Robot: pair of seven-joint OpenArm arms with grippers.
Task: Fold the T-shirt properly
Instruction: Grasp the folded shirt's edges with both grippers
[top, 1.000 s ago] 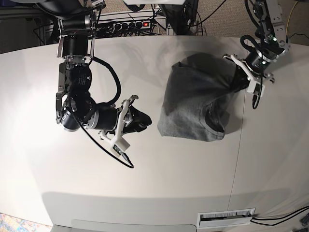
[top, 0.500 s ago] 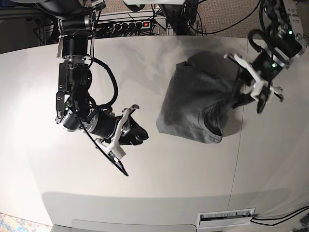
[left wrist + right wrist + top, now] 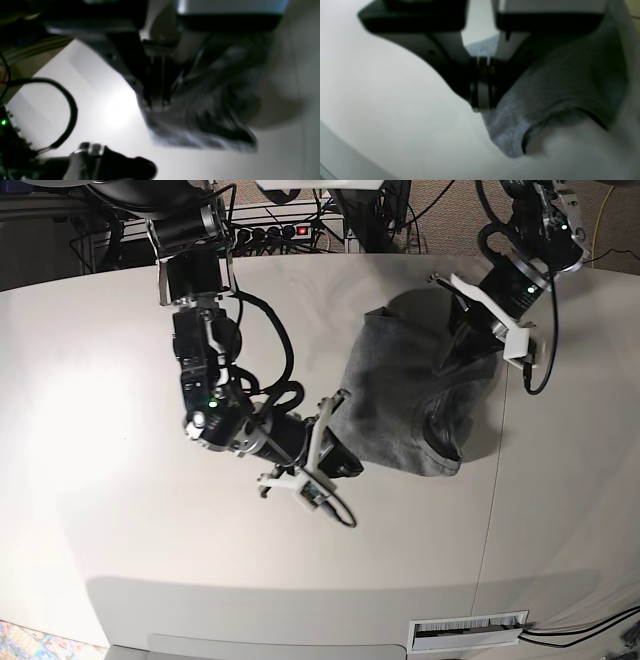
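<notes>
The heather-grey T-shirt (image 3: 395,395) lies bunched on the white table (image 3: 150,530), its ribbed collar (image 3: 440,430) toward the near right. My right gripper (image 3: 345,460) is at the shirt's near-left edge. In the right wrist view its fingers (image 3: 482,100) are shut, with the grey cloth (image 3: 570,82) starting right at the tips. My left gripper (image 3: 452,348) is high over the shirt's far-right part. The left wrist view is blurred but shows its fingers (image 3: 156,102) shut on the cloth (image 3: 200,127) that spreads from them.
A power strip (image 3: 270,230) and cables lie behind the table's far edge. A seam (image 3: 490,510) runs down the table right of the shirt. A white slotted part (image 3: 470,630) sits at the near edge. Black cables loop off my right arm (image 3: 215,420).
My right arm swung rightwards to the shirt's near-left edge and its jaws shut there. My left gripper moved up, back and leftwards over the shirt's far-right part.
</notes>
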